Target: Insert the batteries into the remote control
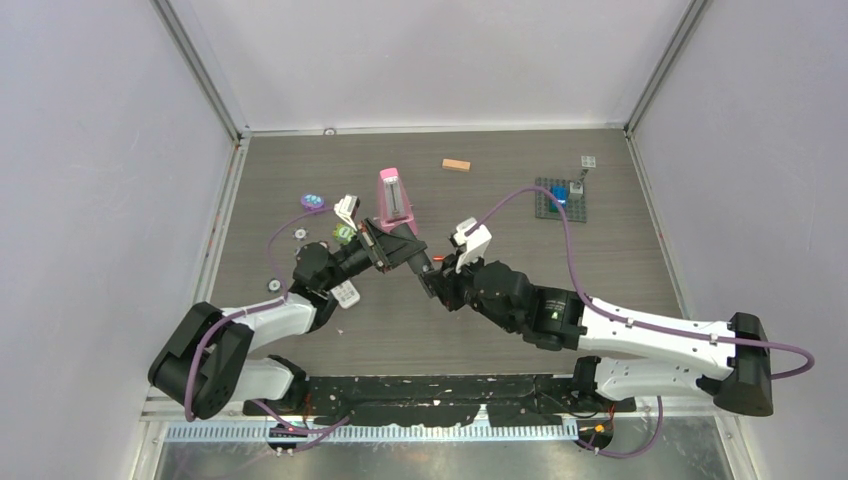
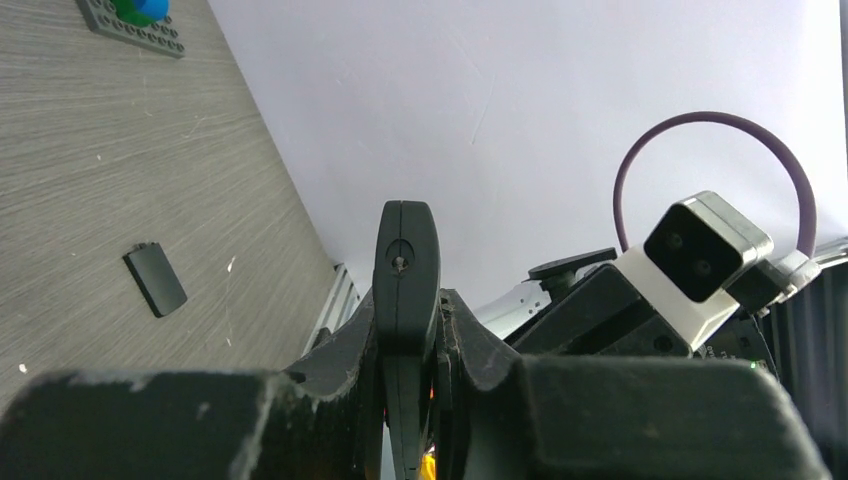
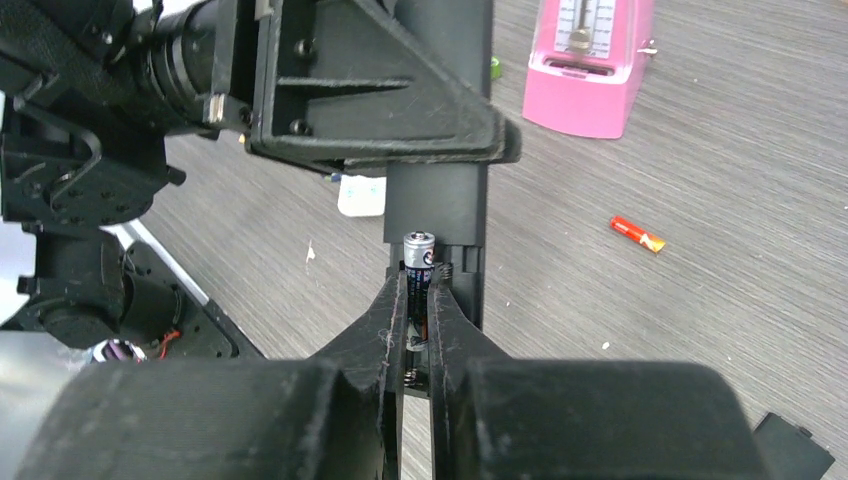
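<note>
The top camera looks steeply down from above and behind the arm bases (image 1: 270,380), far enough off to take in the whole bench (image 1: 400,345), near edge to far edge. The left wrist camera sits low and close behind its own jaws, facing right across the bench. The right wrist camera peers down past its jaws, very near, toward the far left. The pink metronome (image 3: 590,70) shows in the top and right wrist views; the remote control (image 2: 405,270) shows in both wrist views
</note>
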Tool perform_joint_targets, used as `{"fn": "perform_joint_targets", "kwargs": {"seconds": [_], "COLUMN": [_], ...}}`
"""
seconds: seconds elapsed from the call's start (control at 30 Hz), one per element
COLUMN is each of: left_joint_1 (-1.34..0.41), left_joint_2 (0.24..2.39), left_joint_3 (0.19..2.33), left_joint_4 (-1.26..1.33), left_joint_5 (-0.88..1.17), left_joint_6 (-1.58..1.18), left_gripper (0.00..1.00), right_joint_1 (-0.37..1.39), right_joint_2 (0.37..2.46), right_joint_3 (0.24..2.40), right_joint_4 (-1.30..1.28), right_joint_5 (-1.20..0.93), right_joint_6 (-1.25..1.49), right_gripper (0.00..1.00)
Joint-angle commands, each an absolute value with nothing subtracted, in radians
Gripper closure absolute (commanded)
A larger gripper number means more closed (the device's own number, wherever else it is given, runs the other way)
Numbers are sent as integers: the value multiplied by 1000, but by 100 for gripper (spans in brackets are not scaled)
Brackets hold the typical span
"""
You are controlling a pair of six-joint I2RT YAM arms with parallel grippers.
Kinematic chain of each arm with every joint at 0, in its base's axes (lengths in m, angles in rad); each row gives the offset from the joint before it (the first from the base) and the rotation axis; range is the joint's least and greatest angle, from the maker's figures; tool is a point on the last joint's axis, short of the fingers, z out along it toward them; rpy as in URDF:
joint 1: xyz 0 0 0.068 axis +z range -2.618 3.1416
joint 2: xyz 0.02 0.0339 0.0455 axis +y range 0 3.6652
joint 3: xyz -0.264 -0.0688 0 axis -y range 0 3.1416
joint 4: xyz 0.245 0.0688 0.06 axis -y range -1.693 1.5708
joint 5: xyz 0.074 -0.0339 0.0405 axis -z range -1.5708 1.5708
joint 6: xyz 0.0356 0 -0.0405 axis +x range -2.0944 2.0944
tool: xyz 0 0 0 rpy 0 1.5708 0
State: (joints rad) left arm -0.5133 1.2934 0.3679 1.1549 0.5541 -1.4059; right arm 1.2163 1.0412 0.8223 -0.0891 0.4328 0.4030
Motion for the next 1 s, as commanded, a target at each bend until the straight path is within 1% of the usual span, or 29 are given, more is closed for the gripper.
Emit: {"fn": "perform_joint_targets", "kwargs": {"seconds": [0.0,0.23,0.33,0.57,0.63,0.73,0.97], "left_joint_1": [-514,-514,-514,-514,-514,-514,-514], "left_joint_2": [1289,1291,1289,1289,1286,1285,1289], "left_joint_3": [396,401,406,410,408,406,399], "left_joint_4": [1242,1244,1247,1258,1257,1259,1267], "left_joint_5": [557,563,566,568,567,569,569], "left_joint_6": [-1425,-1433,-1433,-1439,-1439,-1438,-1436], "left_gripper": [100,100,100,100,100,100,100], "right_joint_1": [1239,1259,1262,1262,1262,1262,1262], "right_joint_2": [1065,1104,1108,1113,1119,1119,1100], "right_joint_3": [875,922,939,960,973,986,1028], "right_joint_4": [-121,-211,-266,-296,-306,-311,-339], "right_joint_5": [416,425,420,388,387,401,473], "right_joint_6": [350,336,343,362,364,373,412], "right_gripper": [92,91,87,81,78,71,63]}}
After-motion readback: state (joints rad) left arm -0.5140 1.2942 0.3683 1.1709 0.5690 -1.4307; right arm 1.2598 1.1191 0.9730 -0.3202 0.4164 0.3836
